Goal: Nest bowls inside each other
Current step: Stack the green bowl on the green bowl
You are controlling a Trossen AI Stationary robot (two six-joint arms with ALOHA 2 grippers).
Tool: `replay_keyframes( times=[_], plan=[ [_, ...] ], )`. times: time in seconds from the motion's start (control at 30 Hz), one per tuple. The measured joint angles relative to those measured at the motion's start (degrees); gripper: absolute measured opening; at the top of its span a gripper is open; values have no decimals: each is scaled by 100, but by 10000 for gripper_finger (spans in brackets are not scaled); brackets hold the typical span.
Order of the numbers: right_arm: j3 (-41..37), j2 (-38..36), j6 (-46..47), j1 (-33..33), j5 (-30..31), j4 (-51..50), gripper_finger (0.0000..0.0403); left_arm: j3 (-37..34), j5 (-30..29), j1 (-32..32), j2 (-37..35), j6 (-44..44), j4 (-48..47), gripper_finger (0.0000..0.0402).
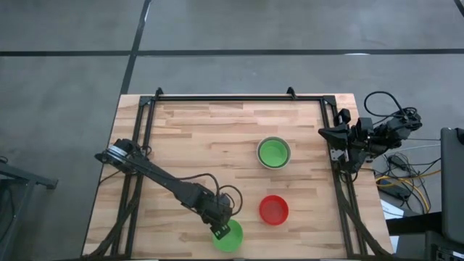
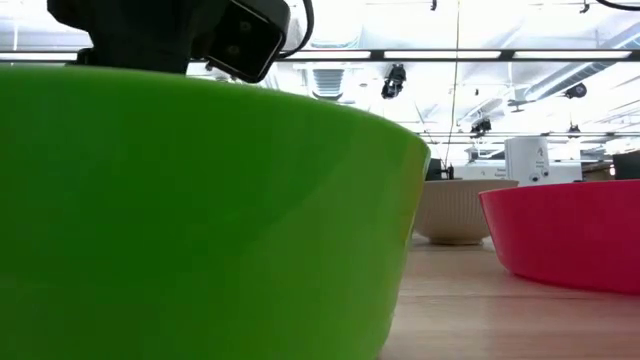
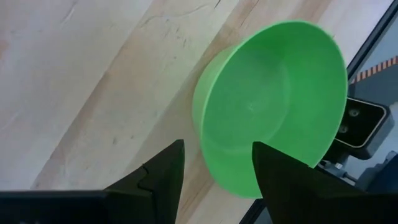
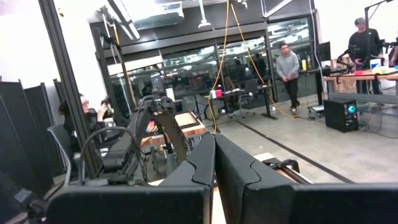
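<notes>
Left gripper [image 1: 220, 230] sits w/ fingers spread apart, right over the rim of the green bowl [image 1: 229, 235] at the table's [image 1: 210, 130] front edge. Red bowl [image 1: 274, 209] nearby, another green bowl [image 1: 274, 152] nested in a pale one further back. Right gripper [image 1: 324, 132] parked at the right edge, fingers pressed together.

The left gripper [image 1: 220, 226] hangs with its fingers apart right over a green bowl [image 1: 230, 235] at the table's [image 1: 203, 138] near edge. A red bowl [image 1: 274, 209] stands near its right. Everywhere else around it is bare wood.
</notes>
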Motion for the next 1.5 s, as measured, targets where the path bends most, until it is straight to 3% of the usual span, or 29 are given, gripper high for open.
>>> replay_keyframes(
  times=[0.83,1.5],
  plan=[
    [0,0,-4,0,2,0,8,-369,326,1,-2,-229,581,188],
    [0,0,-7,0,0,2,8,-369,334,11,-4,-432,573,77]
  ],
)
